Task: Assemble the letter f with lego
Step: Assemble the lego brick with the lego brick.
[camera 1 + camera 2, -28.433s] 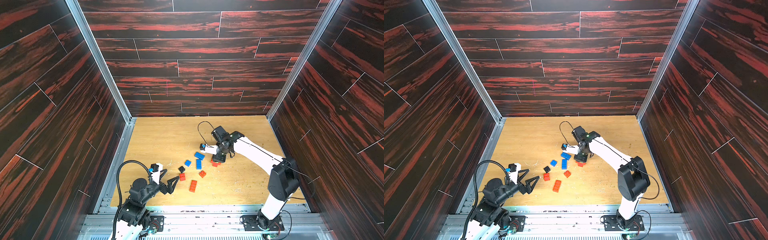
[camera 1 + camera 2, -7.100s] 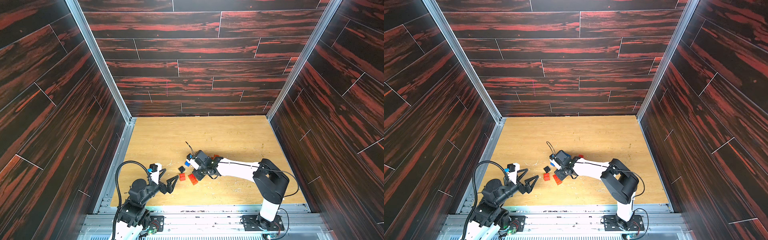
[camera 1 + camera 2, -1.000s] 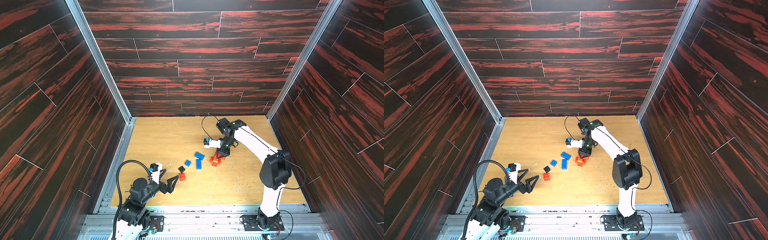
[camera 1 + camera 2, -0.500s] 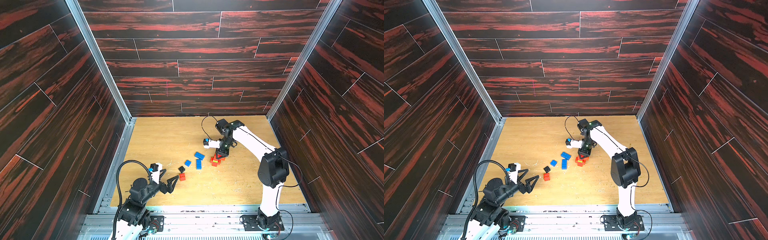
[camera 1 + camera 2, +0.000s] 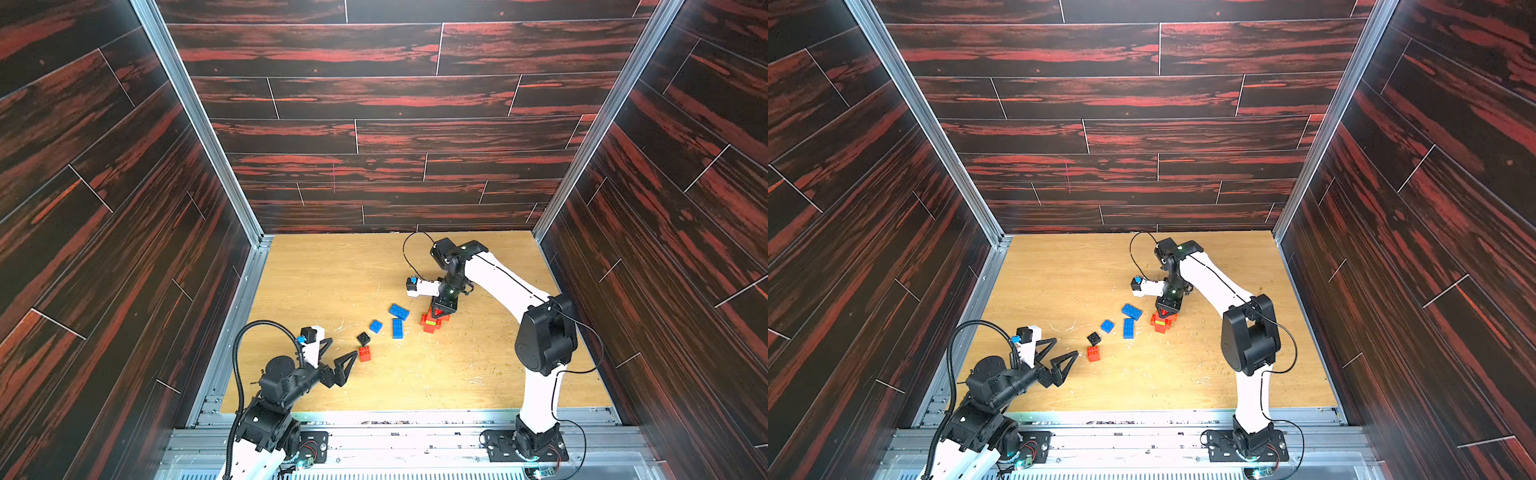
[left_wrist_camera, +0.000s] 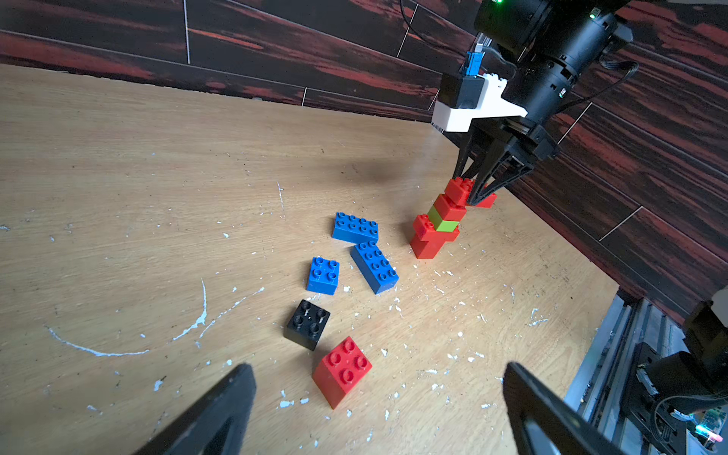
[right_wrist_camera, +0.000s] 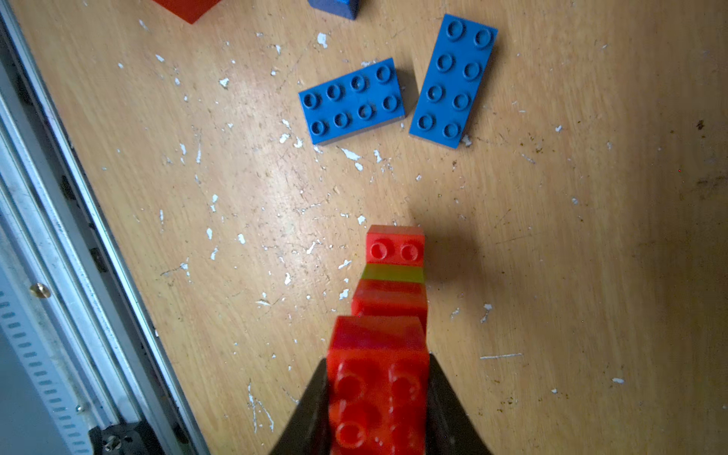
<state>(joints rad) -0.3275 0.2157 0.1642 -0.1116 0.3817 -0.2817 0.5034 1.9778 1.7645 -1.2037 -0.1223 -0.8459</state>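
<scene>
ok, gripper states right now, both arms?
Left gripper: open, holding nothing.
Right gripper: shut on the top red brick of the lego stack.

Top red brick (image 7: 378,378) — blurred, edge-cropped

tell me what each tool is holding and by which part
Right tool: top red brick of the stack, clamped across its two opposite sides. Left tool: open, holding nothing.

Open tabletop (image 5: 328,274) is left toward the back wall (image 5: 395,124). Passage across the middle is blocked by the red stack (image 5: 432,323), three blue bricks (image 5: 397,328), a black brick (image 5: 363,338) and a loose red brick (image 5: 365,354).
</scene>
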